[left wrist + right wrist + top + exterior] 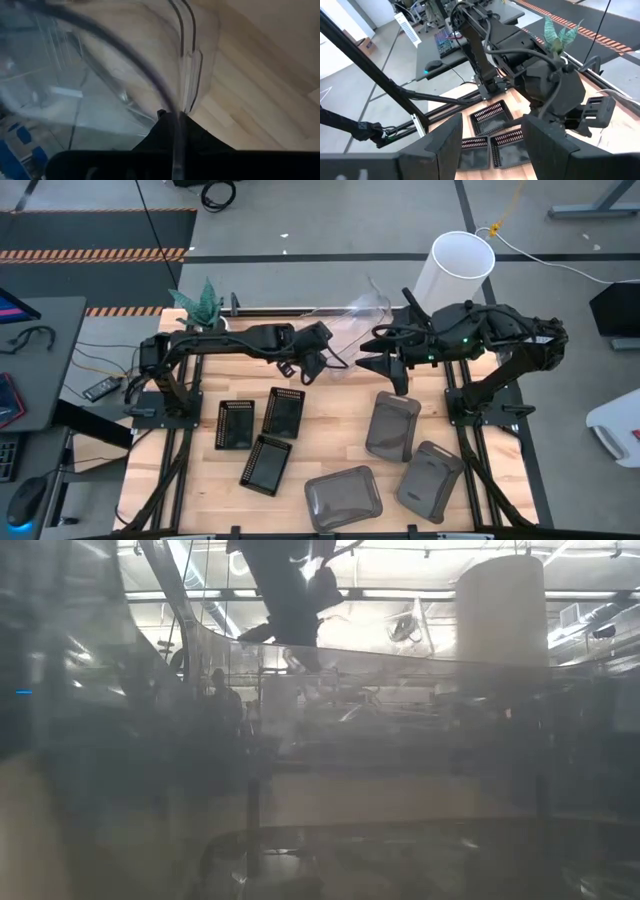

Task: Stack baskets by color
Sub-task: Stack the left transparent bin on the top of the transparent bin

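Note:
A clear basket (364, 315) sits at the table's far middle, and my left gripper (336, 366) is shut on its edge. In the left wrist view its wall (125, 60) fills the left of the picture ahead of my left gripper (176, 119). Beside the basket my right gripper (386, 366) hangs open and holds nothing; in its own wrist view it (492, 147) looks across at the left arm. Three black perforated baskets (262, 435) lie flat at the near left. Three smoky grey baskets (392, 426) lie at the near right. My left gripper pinches the clear basket's thin rim (180, 102) between its two fingers. The fingers slant down from the table's left. The low view shows a grey basket's rim (400, 660) running level below the gripper. Whether the basket's bottom touches the table I cannot tell.
A tall white cylinder (455, 268) stands at the far right corner and a small potted plant (200, 300) at the far left. Something clear (330, 840) stands close before the low camera and blurs that view. Bare wood shows between the black and the grey baskets.

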### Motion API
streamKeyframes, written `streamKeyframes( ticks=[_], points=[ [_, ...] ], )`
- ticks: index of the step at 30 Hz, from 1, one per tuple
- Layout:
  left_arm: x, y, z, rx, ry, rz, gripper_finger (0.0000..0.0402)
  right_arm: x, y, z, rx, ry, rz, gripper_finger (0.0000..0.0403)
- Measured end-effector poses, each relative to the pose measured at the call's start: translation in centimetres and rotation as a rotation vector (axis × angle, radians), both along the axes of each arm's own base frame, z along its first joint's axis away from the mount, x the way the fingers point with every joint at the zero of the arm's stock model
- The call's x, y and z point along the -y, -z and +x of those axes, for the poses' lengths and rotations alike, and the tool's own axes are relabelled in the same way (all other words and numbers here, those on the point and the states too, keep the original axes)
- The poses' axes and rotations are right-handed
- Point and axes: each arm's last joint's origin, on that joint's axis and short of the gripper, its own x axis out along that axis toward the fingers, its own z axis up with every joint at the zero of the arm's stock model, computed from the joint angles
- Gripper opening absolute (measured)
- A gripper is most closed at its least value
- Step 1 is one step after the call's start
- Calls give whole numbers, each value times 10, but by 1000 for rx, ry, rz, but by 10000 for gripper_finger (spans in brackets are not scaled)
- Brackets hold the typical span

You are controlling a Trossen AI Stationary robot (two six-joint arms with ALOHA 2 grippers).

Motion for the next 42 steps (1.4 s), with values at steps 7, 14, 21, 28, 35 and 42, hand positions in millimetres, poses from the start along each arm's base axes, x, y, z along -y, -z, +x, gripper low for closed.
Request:
streamKeyframes(
  ticks=[7, 14, 21, 28, 35, 42],
  points=[
    [-3, 2, -3, -32, -8, 1, 5, 0, -2, 1, 17, -10, -21, 208],
    [-4, 3, -5, -52, 5, -25, 5, 0, -3, 1, 32, -21, -40, 208],
    [0, 11, -19, -212, 6, -87, 5, -2, -3, 1, 29, -29, -43, 208],
    [3, 14, -28, -285, -31, -159, 10, -3, -3, 1, 29, -42, -65, 208],
    [3, 14, -28, -252, -112, -182, 21, -3, -3, 1, 29, -43, -66, 208],
    [2, 14, -28, -203, -211, -219, 107, -3, -3, 1, 28, -46, -74, 208]
  ],
)
